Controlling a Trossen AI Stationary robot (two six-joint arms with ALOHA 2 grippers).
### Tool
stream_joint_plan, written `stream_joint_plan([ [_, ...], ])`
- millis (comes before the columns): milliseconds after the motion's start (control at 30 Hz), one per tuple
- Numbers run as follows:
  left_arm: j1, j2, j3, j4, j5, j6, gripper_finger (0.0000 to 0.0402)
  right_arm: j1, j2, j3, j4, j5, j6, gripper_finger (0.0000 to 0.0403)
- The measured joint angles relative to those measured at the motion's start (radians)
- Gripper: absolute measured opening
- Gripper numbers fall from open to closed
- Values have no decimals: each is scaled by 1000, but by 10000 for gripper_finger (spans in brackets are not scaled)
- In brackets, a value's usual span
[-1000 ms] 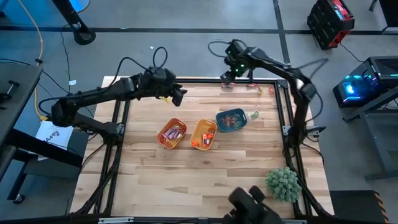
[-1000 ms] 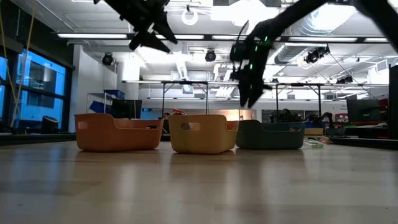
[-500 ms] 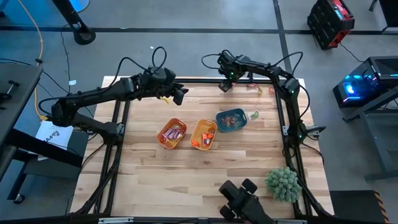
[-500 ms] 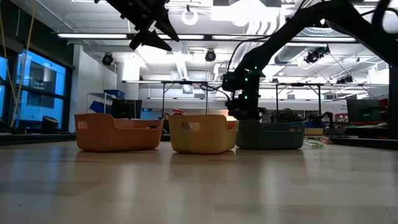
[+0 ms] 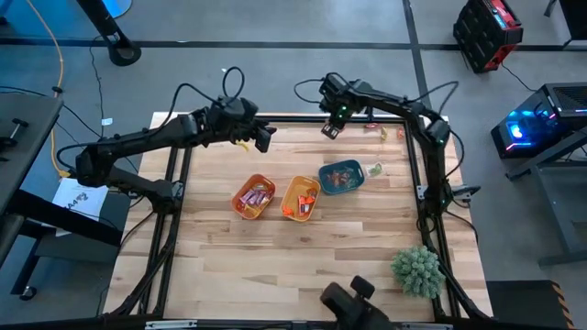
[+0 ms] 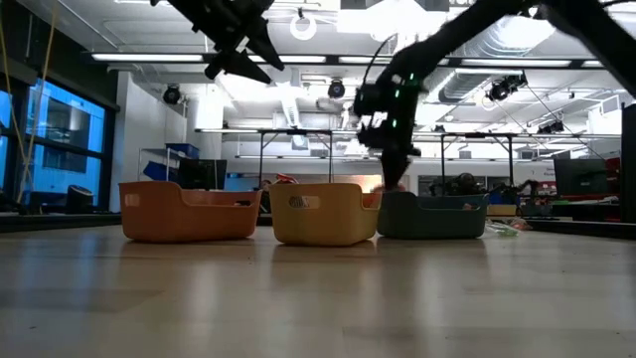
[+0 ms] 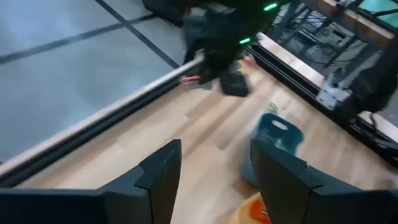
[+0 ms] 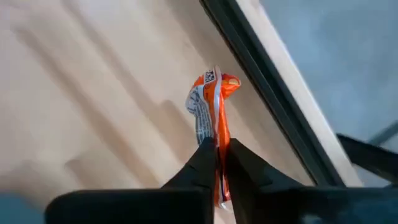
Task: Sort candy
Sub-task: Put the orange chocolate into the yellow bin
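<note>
Since the earlier frame, the right tool has been lowered at the desk's far edge.
An orange candy is pinched in its closed fingers; carriage to the matching bin is called for next, while the left tool hangs open, empty.

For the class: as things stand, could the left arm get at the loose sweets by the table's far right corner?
Probably not easily: the right gripper, shut on an orange candy, sits between the left gripper and those loose sweets.
</note>
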Motion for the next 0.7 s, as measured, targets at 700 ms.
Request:
stream_joint_plan([
  [700, 123, -70, -1, 86, -114, 25, 186, 451, -138, 0, -22, -509, -129, 9],
])
